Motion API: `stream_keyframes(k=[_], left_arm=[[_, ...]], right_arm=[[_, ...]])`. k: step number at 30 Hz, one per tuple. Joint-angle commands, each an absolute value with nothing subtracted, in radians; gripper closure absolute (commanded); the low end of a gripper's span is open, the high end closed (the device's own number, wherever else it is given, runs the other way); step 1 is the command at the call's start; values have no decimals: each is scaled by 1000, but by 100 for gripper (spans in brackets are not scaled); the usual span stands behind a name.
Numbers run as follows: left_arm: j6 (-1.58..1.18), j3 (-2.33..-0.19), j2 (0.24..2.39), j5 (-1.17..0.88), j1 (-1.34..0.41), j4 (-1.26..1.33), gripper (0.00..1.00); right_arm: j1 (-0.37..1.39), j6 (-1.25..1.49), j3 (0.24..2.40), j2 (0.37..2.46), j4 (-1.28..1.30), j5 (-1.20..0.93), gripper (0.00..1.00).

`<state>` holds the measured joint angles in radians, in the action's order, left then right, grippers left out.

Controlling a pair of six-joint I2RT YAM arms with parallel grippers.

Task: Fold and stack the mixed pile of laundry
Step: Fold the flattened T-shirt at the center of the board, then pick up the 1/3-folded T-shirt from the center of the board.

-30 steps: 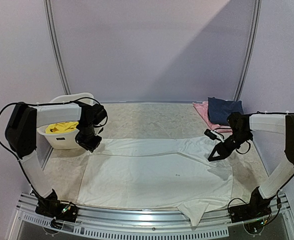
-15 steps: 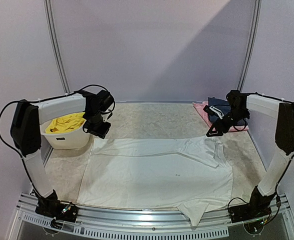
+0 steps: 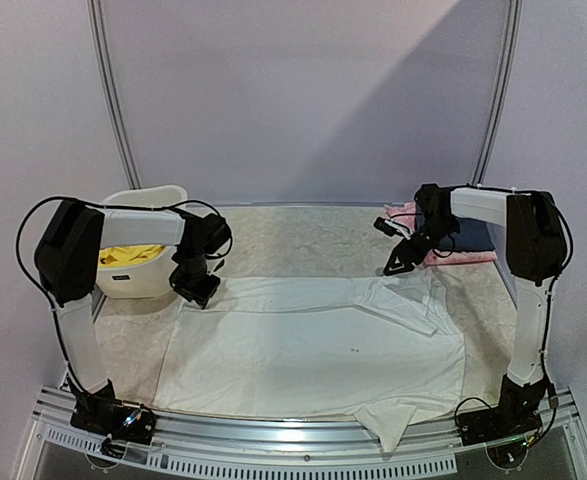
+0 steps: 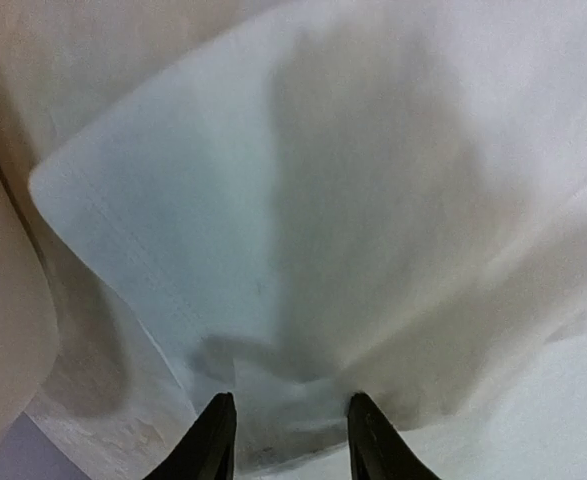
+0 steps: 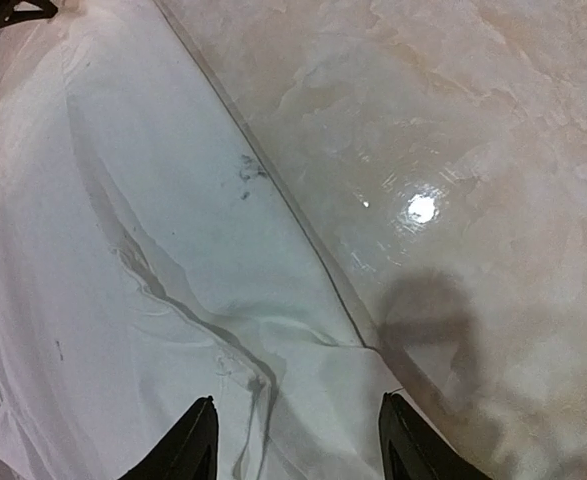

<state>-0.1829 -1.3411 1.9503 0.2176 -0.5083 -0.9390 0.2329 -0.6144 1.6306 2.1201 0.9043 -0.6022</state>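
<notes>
Both arms have shifted: the right gripper [image 3: 398,262] has swung from the near right side up to the far right corner of the white T-shirt [image 3: 323,340], and the left gripper [image 3: 195,290] is back down at its far left corner. Both have let go, fingers spread with nothing pinched between them. That shirt lies spread on the desk [image 3: 303,235], far edge folded over, while the yellow shorts [image 3: 128,255] sit in the white basket [image 3: 148,197] at the left
</notes>
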Motion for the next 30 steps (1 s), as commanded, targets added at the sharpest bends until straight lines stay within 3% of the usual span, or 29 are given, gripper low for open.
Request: stream_keyframes(k=[1,21,30], left_arm=[[-169,-1265,1923,203,-494,-937,60],[-183,-1212,1882,189,-495,-970,60],[-183,-1209,1884,187,-494,-960,60]], right_arm=[[255,-653,1685,2190,977,-575,44],[291,-723,1706,2229,1009,-542,43],[305,-746,1715,2237,1035,-563,55]])
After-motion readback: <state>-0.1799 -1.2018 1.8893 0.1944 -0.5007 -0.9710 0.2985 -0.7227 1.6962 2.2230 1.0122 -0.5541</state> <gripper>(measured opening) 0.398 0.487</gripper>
